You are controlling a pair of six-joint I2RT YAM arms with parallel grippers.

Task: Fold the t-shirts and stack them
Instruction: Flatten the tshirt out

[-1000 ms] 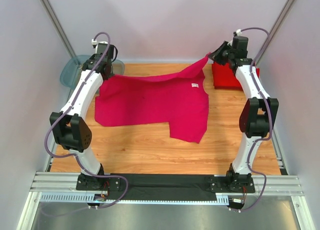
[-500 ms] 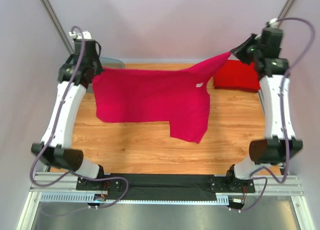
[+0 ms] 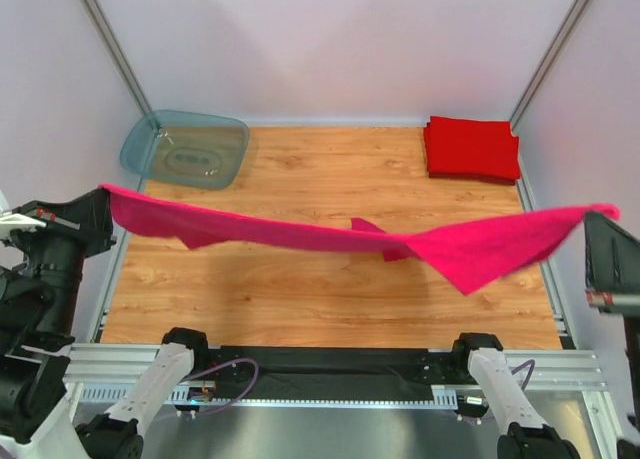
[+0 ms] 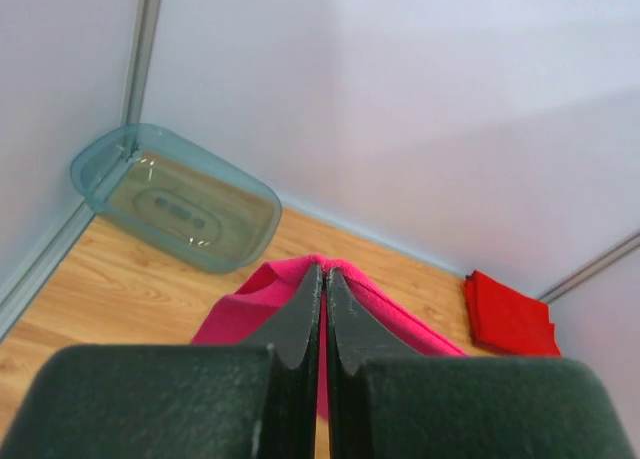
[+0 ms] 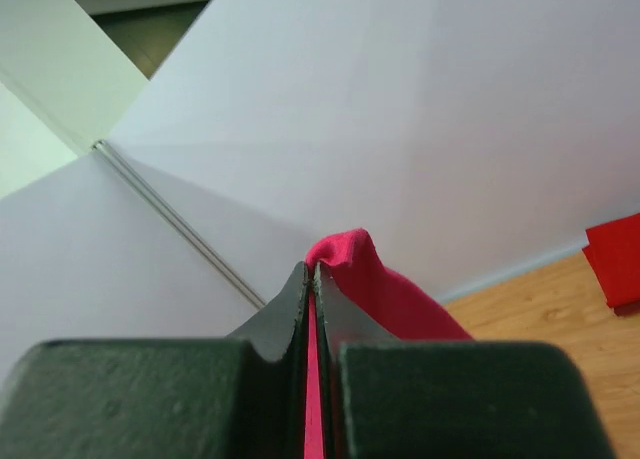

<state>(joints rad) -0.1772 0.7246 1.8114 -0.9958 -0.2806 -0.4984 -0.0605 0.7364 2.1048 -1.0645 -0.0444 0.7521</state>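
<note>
A translucent blue-grey plastic tub (image 3: 186, 149) is sitting at the ten o'clock corner of the wooden table (image 3: 330, 299), lying open side up. White walls (image 3: 330, 39) are enclosing the table on three sides, and a metal rail (image 3: 110, 364) is running along its six o'clock edge.

High rear overview plus two close wrist views, red stack (image 3: 471, 149) shared

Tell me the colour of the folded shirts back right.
The folded shirts are bright red; the top view shows them best.
</note>
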